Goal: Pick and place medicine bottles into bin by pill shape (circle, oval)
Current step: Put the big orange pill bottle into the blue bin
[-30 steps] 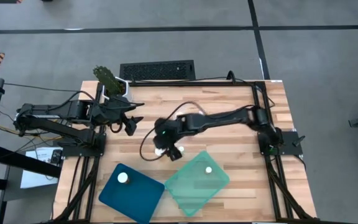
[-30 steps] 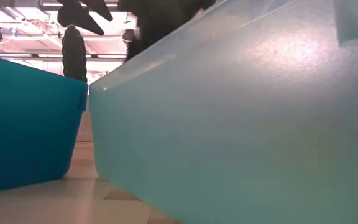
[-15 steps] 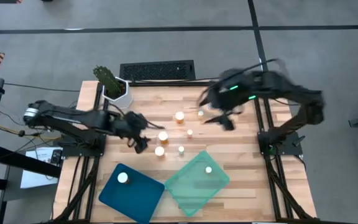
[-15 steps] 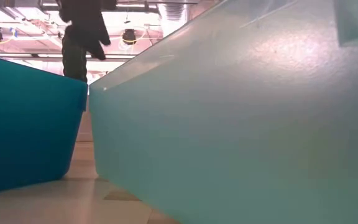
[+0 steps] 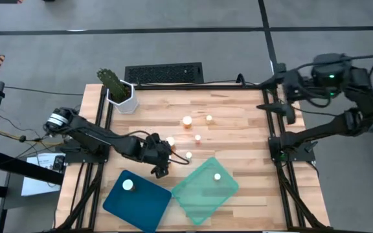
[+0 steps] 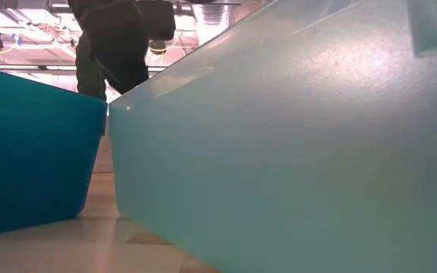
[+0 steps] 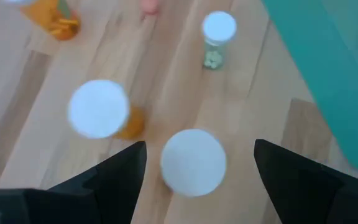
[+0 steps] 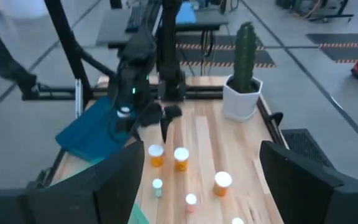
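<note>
Left tool (image 7: 194, 163) is down over a white-capped medicine bottle (image 7: 193, 161) mid-worktop, fingers spread either side, nothing pinched yet. That's new: a second ago it waited by the plant pot (image 5: 123, 98). Right tool (image 5: 274, 97), spread and empty, has swung off to the far right corner, leaving the left arm this pick.

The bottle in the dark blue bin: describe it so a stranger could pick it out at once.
On the wooden table, two bins sit opposite the potted cactus. The bottle is the lone white cap inside the dark blue bin; the other binned bottle lies in the pale green bin.
</note>
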Tool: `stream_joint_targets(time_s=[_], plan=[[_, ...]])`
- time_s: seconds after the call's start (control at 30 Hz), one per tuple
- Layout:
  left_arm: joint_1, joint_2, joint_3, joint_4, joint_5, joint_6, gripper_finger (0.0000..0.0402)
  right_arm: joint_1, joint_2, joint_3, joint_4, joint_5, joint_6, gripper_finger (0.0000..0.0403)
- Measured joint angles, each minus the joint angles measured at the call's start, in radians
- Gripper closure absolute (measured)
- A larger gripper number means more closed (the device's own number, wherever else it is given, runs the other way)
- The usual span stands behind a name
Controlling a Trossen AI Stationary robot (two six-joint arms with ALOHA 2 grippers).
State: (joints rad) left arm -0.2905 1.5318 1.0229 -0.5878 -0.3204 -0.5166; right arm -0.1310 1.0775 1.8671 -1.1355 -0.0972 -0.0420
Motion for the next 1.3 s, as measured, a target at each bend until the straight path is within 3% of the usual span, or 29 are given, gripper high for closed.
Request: stream_joint_targets(time_s=[0.37, 0.57, 0.73, 1.07, 1.3], plan=[[0.018, 0.124, 0.000, 0.021, 0.010, 0.096, 0.0109, 0.000, -0.046, 0.000, -0.059, 0.038, 0.069, 0.0078], [0.035, 0.125, 0.000, 0.028, 0.052, 0.120, 0.0113, 0.000, -0.035, -0.001, -0.084, 0.039, 0.065, 0.0078], [0.035, 0.132, 0.000, 0.030, 0.105, 0.174, 0.0145, 0.000, -0.027, -0.001, -0.084, 0.039, 0.042, 0.0078], [0.036, 0.146, 0.000, 0.026, 0.112, 0.176, 0.0210, 0.000, -0.032, -0.001, -0.083, 0.039, 0.042, 0.0078], [0.036, 0.146, 0.044, 0.006, 0.108, 0.134, 0.0189, 0.000, -0.032, -0.001, -0.085, 0.039, 0.041, 0.0079]])
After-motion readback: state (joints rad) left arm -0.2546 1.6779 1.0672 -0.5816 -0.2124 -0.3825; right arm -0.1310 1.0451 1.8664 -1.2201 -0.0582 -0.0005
